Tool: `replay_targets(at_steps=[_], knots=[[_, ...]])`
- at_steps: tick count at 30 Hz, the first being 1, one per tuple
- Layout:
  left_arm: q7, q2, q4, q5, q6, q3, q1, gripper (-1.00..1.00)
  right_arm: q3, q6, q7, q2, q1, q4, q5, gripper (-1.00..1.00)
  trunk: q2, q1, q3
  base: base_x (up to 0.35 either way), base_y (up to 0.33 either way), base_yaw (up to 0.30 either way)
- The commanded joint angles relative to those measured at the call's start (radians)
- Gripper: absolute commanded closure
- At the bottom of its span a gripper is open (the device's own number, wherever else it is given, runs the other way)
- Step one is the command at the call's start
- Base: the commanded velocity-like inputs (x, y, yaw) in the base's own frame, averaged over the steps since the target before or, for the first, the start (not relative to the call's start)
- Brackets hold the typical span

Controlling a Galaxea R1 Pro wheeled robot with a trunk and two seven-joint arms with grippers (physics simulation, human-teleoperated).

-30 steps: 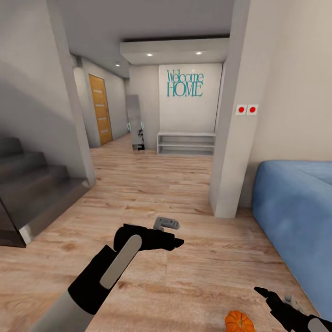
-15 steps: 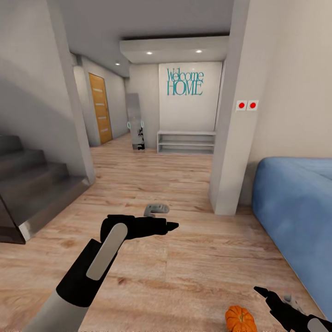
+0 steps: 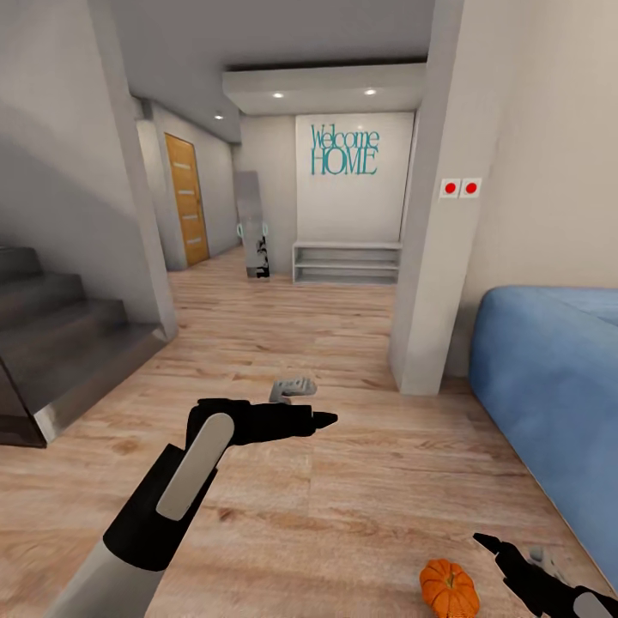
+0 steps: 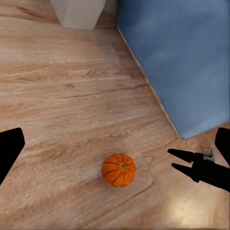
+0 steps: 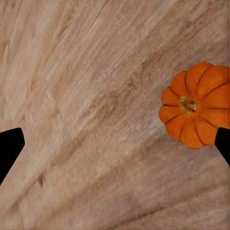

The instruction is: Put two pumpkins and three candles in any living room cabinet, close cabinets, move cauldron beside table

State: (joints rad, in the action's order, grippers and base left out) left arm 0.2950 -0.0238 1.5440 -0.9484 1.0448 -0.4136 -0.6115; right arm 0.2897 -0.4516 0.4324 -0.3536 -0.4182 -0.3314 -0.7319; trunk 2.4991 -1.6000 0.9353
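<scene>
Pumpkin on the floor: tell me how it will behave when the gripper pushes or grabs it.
The pumpkin looks round and ribbed, so a sideways nudge would probably roll it across the smooth wood floor. It seems rigid, likely keeping shape when squeezed. Curved sides may slip between fingers.

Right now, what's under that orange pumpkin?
The pumpkin sits on bare wooden floor, beside the blue sofa. The patch directly beneath it is covered.

orange ribbed pumpkin (image 3: 448, 588), blue sofa (image 3: 549, 378)
</scene>
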Motion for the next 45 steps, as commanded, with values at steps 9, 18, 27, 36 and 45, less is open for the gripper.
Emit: replay_targets(at_steps=[9, 18, 27, 36, 45], knots=[[0.010, 0.002, 0.000, -0.038, 0.002, -0.001, -0.001, -1.00, 0.078, -0.014, -0.008, -0.006, 0.001, 0.025, 0.000, -1.00, 0.003, -0.004, 0.036, 0.000, 0.000, 0.000], [0.010, 0.002, -0.001, -0.039, 0.002, -0.001, -0.001, -1.00, 0.150, -0.019, -0.016, -0.020, 0.001, 0.047, 0.003, -1.00, 0.005, -0.008, 0.071, 0.000, 0.000, 0.000], [0.010, 0.002, 0.000, -0.040, 0.002, -0.002, -0.001, -1.00, 0.153, -0.019, -0.016, -0.020, 0.001, 0.052, 0.011, -1.00, 0.007, -0.012, 0.105, 0.000, 0.000, 0.000], [0.010, 0.002, 0.001, -0.040, 0.002, -0.002, -0.001, -1.00, 0.150, -0.018, -0.015, -0.019, 0.001, 0.052, 0.013, -1.00, 0.009, -0.016, 0.140, 0.000, 0.000, 0.000], [0.010, 0.002, 0.001, -0.040, 0.002, -0.001, -0.001, -1.00, 0.149, -0.018, -0.015, -0.019, 0.001, 0.052, 0.013, -1.00, 0.011, -0.020, 0.175, 0.000, 0.000, 0.000]])
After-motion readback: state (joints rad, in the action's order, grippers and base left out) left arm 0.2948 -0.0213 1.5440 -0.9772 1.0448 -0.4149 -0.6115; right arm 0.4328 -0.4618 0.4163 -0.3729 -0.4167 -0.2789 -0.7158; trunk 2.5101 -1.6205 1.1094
